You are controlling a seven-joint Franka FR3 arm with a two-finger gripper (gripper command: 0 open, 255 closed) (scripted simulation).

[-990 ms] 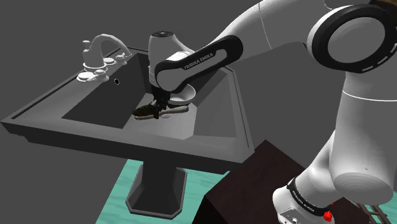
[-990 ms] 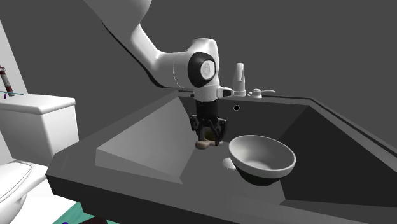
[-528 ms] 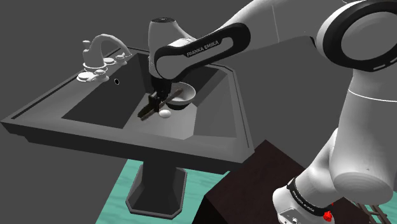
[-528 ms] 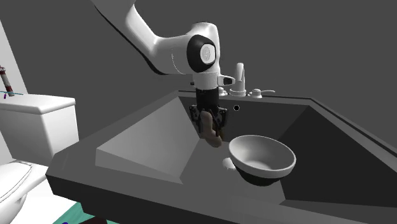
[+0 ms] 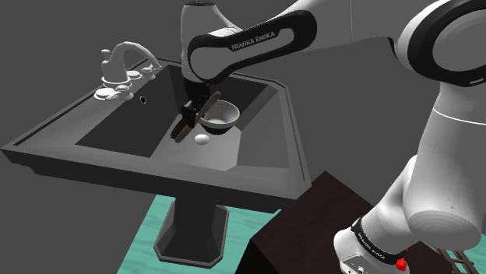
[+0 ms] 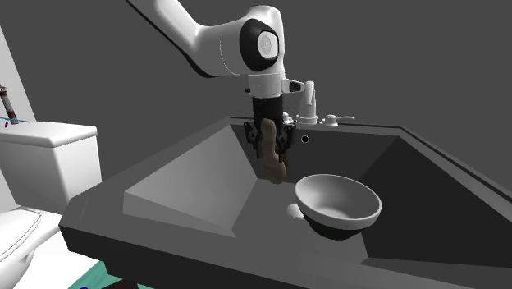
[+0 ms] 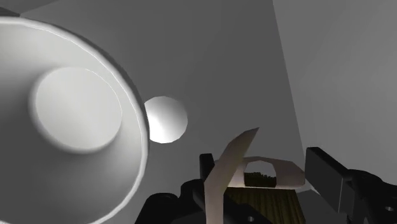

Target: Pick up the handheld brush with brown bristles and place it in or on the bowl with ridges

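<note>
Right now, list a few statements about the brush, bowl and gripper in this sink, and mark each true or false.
The gripper is shut on the brush, held off the sink floor. True.
The brush lies in the bowl. False: it hangs beside the bowl, clasped.
A small white round object lies next to the bowl. True.
The bowl is upside down. False: it stands open side up.

bowl (image 6: 338,205) in sink (image 6: 180,195) | brush (image 6: 273,156) above sink, beside bowl | perhaps plug (image 6: 294,211) beside bowl
</note>
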